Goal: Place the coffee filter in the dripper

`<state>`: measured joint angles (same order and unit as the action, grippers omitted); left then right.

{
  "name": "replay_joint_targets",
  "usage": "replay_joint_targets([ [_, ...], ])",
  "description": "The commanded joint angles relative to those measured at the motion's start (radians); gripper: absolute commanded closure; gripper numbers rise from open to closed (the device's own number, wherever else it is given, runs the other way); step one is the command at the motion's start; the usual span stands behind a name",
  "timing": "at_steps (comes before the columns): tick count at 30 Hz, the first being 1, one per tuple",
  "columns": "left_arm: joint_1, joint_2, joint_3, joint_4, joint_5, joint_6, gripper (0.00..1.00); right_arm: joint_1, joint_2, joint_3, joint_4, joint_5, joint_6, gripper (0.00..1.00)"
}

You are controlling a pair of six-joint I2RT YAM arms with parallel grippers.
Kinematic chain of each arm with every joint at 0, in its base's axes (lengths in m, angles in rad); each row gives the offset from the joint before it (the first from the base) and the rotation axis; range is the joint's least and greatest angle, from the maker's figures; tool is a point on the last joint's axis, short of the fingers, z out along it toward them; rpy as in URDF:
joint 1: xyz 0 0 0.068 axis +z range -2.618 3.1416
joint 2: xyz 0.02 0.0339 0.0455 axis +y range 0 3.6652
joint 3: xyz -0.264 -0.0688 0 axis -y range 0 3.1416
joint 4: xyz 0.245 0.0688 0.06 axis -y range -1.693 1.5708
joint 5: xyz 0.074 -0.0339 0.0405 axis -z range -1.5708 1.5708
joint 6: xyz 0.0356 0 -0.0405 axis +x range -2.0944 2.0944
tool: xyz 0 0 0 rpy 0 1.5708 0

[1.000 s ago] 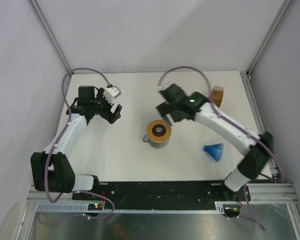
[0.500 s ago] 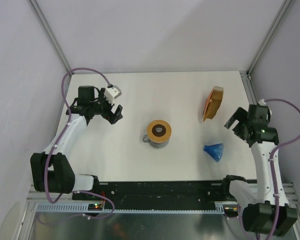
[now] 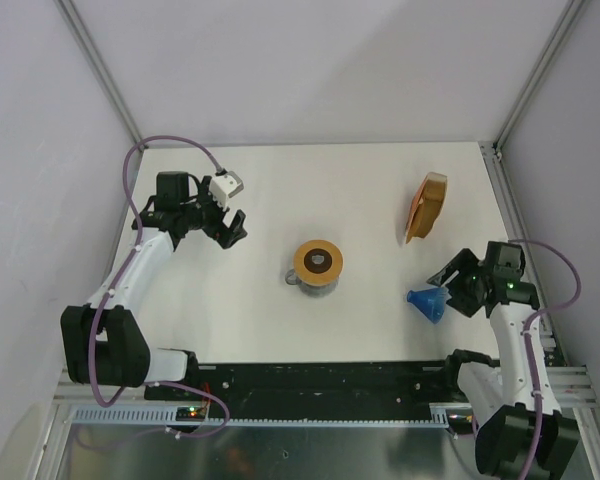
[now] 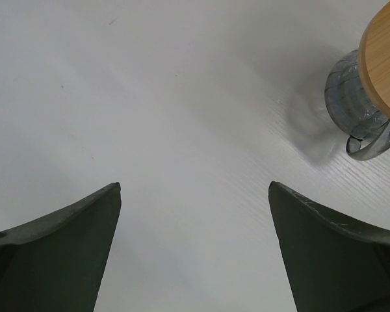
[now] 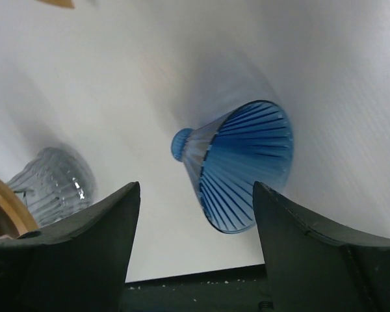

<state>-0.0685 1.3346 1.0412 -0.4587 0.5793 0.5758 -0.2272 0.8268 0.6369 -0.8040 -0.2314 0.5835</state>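
Note:
The dripper [image 3: 428, 302], a translucent blue ribbed cone, lies on its side at the front right of the table. In the right wrist view it [image 5: 247, 162] lies just ahead of my fingers, its wide mouth facing right. My right gripper [image 3: 450, 290] [image 5: 195, 188] is open and empty, right beside the dripper on its right. My left gripper [image 3: 225, 225] [image 4: 195, 185] is open and empty over bare table at the far left. I cannot pick out a single coffee filter; only the thick orange-brown stack of filters [image 3: 425, 205] shows at the back right.
A clear glass jug [image 3: 318, 272] topped by a flat brown ring [image 3: 318, 260] stands mid-table; it shows in the left wrist view [image 4: 361, 107] and the right wrist view [image 5: 52, 185]. The table's black front edge [image 5: 201, 292] is close below the dripper.
My right arm has swung from beside the jug out to the right side, then down toward the front, ending beside the dripper. The left arm has not moved.

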Motion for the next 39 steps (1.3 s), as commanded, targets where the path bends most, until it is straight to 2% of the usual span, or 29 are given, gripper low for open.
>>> replay_joint_targets([
  [1,0.005,-0.016,-0.003,0.006,0.015,0.002,0.00,0.047,0.036,-0.044,0.105,-0.076,0.040,0.30],
  [6,0.006,-0.019,-0.005,0.005,0.008,0.001,0.00,0.101,0.100,-0.060,0.181,-0.122,0.050,0.42],
  [12,0.005,-0.018,-0.007,0.005,0.011,0.001,0.00,0.120,0.120,-0.061,0.202,-0.133,0.026,0.87],
  [14,0.005,-0.015,-0.006,0.006,0.011,0.001,0.00,0.133,0.124,-0.060,0.202,-0.135,0.016,0.97],
  [18,0.005,-0.011,-0.006,0.005,0.015,0.001,0.00,0.200,0.119,-0.055,0.211,-0.120,-0.005,1.00],
  [20,0.005,-0.012,-0.006,0.005,0.017,0.001,0.00,0.282,0.113,-0.033,0.218,-0.082,-0.019,1.00],
  [28,0.005,-0.014,-0.003,0.005,0.030,-0.002,0.00,0.661,0.238,0.225,0.089,0.308,-0.177,1.00],
  [34,0.004,-0.014,0.009,0.004,0.024,-0.016,0.00,0.841,0.333,0.395,0.052,0.489,-0.380,1.00],
  [39,0.004,-0.030,-0.003,0.005,0.005,-0.019,0.00,0.931,0.350,0.486,0.056,0.644,-0.600,1.00],
])
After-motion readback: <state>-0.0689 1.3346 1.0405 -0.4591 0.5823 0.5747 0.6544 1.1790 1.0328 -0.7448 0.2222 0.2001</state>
